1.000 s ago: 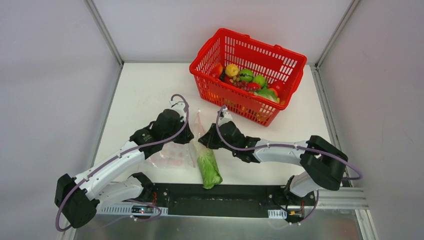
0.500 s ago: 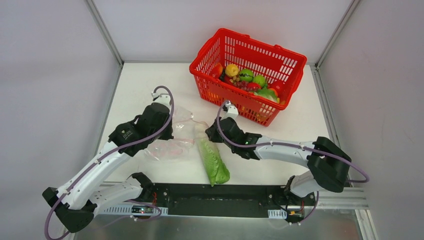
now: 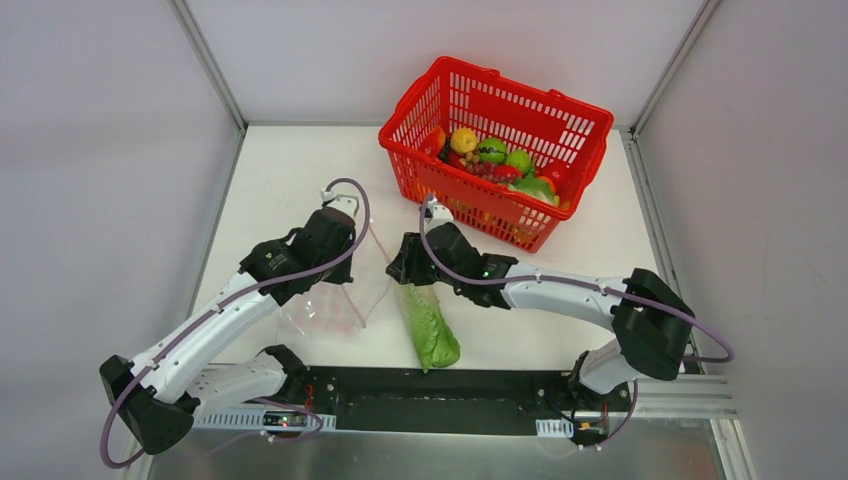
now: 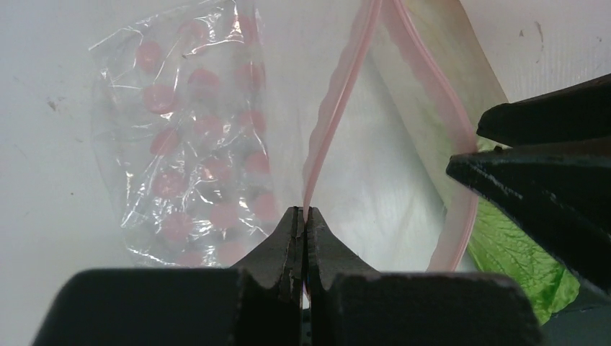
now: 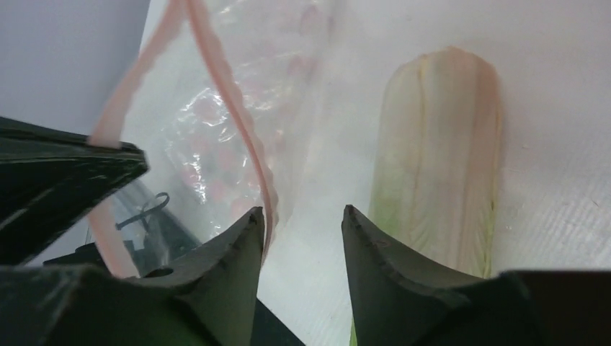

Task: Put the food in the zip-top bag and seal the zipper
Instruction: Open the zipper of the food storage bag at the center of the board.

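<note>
The clear, crinkly zip-top bag (image 4: 191, 144), dotted with pink spots, lies on the white worktop (image 3: 290, 180) between the arms, its mouth gaping. The left claw (image 4: 304, 214) is pinched tight on the pink zipper (image 4: 339, 108) strip. The right claw (image 5: 302, 213) stands partly parted, gripping nothing, by the pale end of the green-leafed cabbage (image 3: 430, 330), which lies just beside the bag.

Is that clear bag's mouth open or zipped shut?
Open. On the bag, the pink zipper strips gape apart; the left claw pinches one.
</note>
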You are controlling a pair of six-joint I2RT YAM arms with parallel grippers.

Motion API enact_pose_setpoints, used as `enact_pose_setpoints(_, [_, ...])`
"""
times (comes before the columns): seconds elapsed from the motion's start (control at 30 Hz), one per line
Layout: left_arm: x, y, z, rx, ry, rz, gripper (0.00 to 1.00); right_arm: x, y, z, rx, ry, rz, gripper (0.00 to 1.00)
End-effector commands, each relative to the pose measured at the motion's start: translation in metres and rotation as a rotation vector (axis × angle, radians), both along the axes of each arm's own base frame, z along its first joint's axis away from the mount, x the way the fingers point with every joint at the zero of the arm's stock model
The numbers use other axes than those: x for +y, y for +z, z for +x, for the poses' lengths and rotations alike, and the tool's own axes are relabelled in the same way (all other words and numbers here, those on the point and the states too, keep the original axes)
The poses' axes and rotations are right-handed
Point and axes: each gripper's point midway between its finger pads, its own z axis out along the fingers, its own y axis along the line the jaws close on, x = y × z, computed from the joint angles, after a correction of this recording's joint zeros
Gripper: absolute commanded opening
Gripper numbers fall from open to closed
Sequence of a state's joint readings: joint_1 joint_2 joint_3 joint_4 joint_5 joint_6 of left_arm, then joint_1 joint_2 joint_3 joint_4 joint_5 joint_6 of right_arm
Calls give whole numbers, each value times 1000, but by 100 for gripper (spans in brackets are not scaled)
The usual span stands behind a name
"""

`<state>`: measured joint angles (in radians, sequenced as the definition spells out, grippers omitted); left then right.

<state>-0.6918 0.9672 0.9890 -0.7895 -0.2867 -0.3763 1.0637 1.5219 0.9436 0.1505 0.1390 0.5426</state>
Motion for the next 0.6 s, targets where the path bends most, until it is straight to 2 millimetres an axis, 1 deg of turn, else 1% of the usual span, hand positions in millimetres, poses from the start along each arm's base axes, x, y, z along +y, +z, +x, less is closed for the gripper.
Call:
enact_pose_setpoints(0.0, [-8,-2,5,-9,-11,-35,0,9,18,-12,13,104,7,53])
enact_pose_setpoints(0.07, [-6,-5,6,-11,-4,-22,0,8,25,-18,8,133,19,61])
enact_pose_setpoints(0.17, [-5,-7,7,-12,1,-18,0,-1,29,-28,15,169,-5,65])
enact_pose_setpoints(0.23, [-7,-9,8,-8,-4,-20,0,-19,23,-29,11,130,-73,67])
enact_pose_setpoints(0.33, [-11,-12,10,2,-8,-17,0,-40,19,-31,-4,90,-107,77])
enact_pose_setpoints(0.37, [-13,-14,11,6,-13,-18,0,-46,19,-31,-10,78,-109,79])
enact_pose_setpoints(0.43, [-17,-15,13,14,-22,-25,0,-56,15,-34,-16,69,-116,84])
enact_pose_setpoints(0.5, [-20,-16,15,19,-28,-26,0,-62,7,-38,-7,68,-133,85])
enact_pose_setpoints(0.57, [-21,-16,17,22,-30,-23,0,-62,-3,-43,24,80,-148,86])
